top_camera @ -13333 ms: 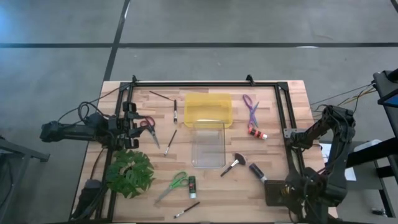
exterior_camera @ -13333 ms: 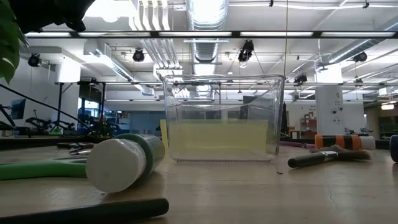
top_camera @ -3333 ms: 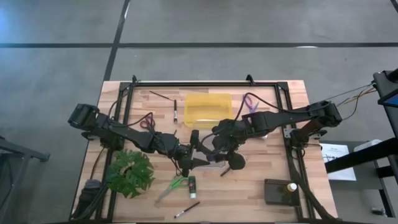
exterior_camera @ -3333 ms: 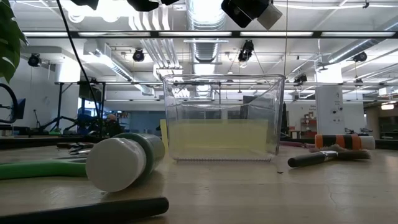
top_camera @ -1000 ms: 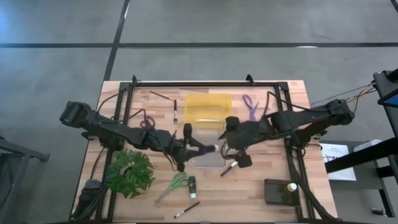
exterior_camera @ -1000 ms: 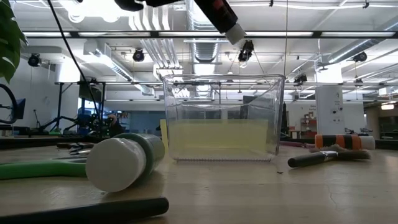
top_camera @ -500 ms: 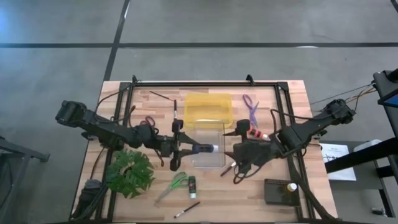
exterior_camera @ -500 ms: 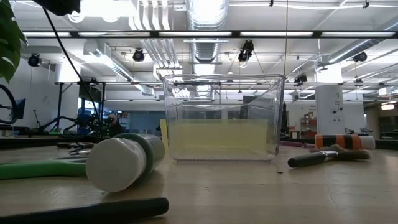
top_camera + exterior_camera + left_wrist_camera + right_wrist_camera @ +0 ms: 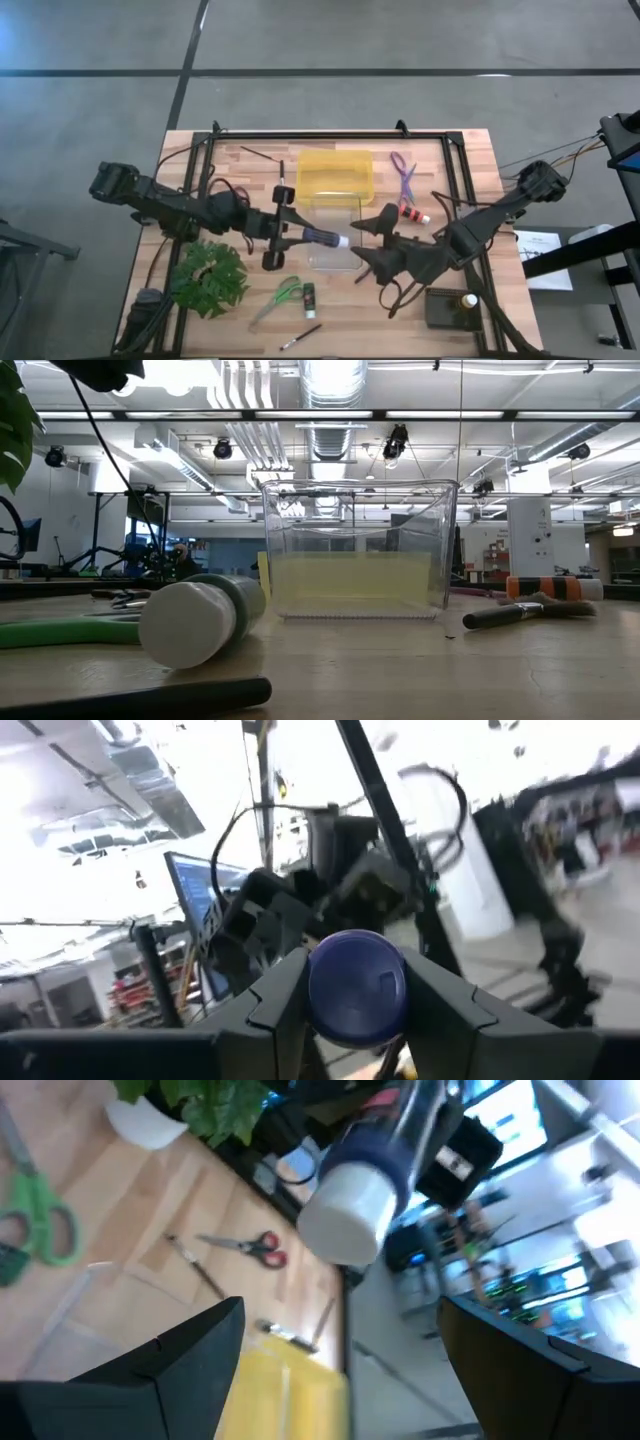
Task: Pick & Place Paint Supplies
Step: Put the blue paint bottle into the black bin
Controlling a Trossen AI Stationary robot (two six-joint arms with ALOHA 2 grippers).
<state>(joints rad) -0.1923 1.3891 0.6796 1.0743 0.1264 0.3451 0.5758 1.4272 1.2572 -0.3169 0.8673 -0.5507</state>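
Left gripper: raised above the table's middle, over the left edge of the clear bin, clamped on the purple paint bottle with a white cap; the cap points toward the right arm. In the left wrist view the bottle's rounded purple end sits squeezed between both dark fingers.
Right gripper: jaws spread wide and holding nothing, just right of the clear bin, facing the bottle's cap.
Clear rectangular plastic bin: upright at table centre, nothing seen inside in the low view.
Yellow plastic bin: directly behind the clear bin, touching or nearly so.
Green-handled scissors: flat on the wood, near edge, beside the green-bodied paint bottle with a white cap.
Purple-handled scissors: right of the yellow bin.
Red-handled scissors: on the left side of the table.
Green leafy plant: front left corner.
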